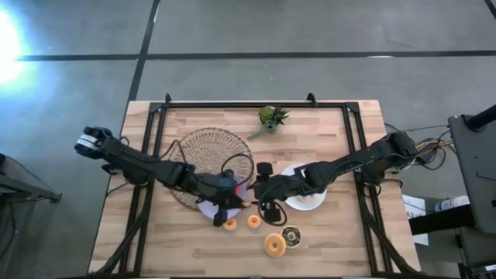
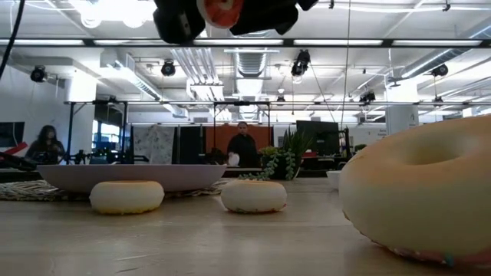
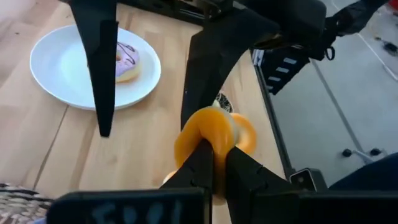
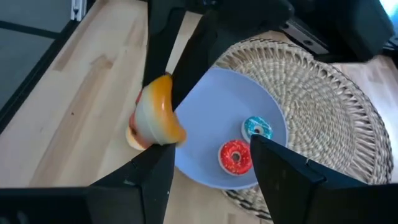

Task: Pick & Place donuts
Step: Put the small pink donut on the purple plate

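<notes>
Orange donut (image 3: pixel 208 134) is pinched in the left tool (image 3: pixel 213 163) above the table; right tool (image 4: pixel 211 165) is part open.

A big white glare is shining at the far left of the floor (image 1: pixel 46 46) in the high view, washing that corner out. The wooden table (image 1: pixel 325 248) is looking evenly lit, with only soft shadows lying under the arms. In the low view, long ceiling lights (image 2: pixel 115 9) are glowing very bright, and the pale donut (image 2: pixel 422 192) nearest the camera is looking huge and blurry. In the wrist views, the orange donut (image 4: pixel 155 112) is looking smeared, and the dark fingers (image 3: pixel 99 68) close up are showing as soft black shapes.
</notes>
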Controlling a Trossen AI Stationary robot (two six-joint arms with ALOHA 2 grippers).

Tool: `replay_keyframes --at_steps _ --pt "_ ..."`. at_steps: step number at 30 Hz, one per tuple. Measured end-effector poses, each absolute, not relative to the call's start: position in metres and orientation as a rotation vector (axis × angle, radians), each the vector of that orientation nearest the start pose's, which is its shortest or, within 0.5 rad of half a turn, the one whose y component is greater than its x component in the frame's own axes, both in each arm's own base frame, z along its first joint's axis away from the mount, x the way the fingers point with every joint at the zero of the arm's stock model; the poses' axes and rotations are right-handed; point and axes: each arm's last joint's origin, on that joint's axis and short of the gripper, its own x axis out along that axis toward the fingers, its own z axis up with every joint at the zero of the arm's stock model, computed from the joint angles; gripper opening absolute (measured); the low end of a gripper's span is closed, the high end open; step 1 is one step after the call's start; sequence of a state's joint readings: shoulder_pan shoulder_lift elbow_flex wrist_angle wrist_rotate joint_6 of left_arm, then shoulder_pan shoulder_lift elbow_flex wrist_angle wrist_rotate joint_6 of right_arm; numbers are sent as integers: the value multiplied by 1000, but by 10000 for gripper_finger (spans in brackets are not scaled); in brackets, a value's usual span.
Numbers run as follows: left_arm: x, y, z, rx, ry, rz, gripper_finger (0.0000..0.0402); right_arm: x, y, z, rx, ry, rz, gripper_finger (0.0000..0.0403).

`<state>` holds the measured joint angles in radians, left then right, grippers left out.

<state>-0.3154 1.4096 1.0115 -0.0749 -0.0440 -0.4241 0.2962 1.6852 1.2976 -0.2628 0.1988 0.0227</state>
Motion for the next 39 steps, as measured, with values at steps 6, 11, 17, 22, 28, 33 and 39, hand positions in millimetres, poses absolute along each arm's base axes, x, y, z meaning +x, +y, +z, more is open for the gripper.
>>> replay_keyframes --at_steps 6,11,17,22,28,33,39 --pt "303 -92 275 -306 541 -149 0 359 104 268 -144 678 94 203" --pt "293 -84 272 -267 618 -70 0 349 100 259 -141 816 49 203" --pt "296 -78 273 -262 596 -67 0 355 104 267 -120 732 61 203" --pt "299 -76 267 -253 616 -62 0 360 106 280 -153 680 81 203" --pt "303 -70 270 -267 574 -49 0 360 107 277 -171 683 93 203" --pt "304 -71 272 -264 568 -63 0 360 106 275 -157 688 86 203" --pt "304 -73 273 -285 572 -94 0 359 105 273 -218 693 63 203"
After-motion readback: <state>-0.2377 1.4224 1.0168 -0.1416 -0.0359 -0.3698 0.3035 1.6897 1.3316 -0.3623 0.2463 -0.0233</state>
